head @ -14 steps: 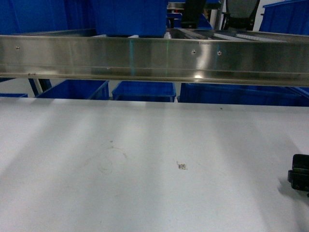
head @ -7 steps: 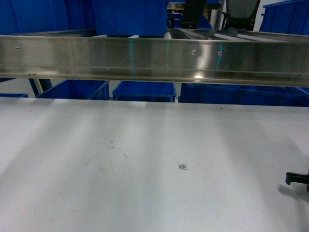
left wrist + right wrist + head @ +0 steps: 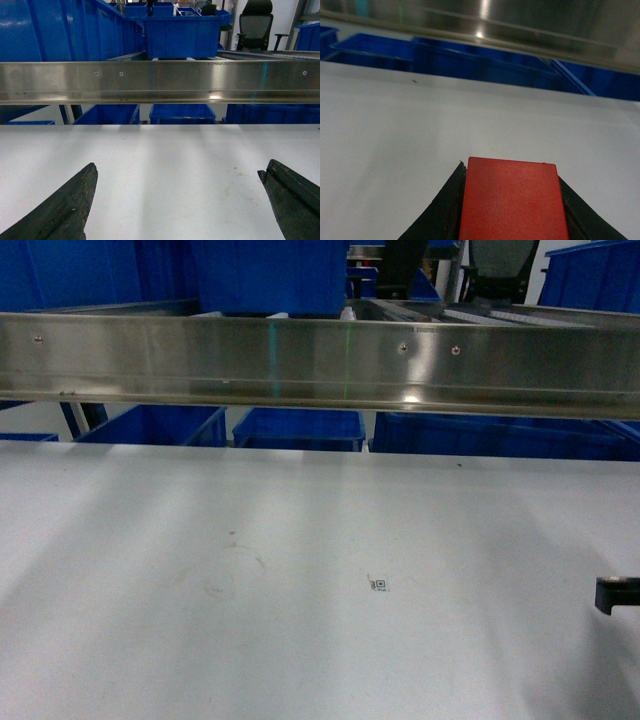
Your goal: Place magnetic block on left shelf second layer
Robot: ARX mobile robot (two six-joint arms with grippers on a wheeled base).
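The right gripper (image 3: 512,235) clenches the magnetic block (image 3: 512,202) above the tabletop's (image 3: 300,540) right edge — seemingly for carrying; left gripper (image 3: 180,200) hangs released.

No readable text anywhere; the small code sticker (image 3: 378,584) on the table (image 3: 150,640) is illegible.

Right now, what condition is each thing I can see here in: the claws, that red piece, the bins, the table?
Right gripper: shut on the magnetic block, above the white table.
Left gripper: open, holding nothing.
Magnetic block: clamped between the fingers, not yet on any shelf.
Blue crates: upright behind the table, contents hidden.
Steel rack rail: level, fixed above the table's far edge.
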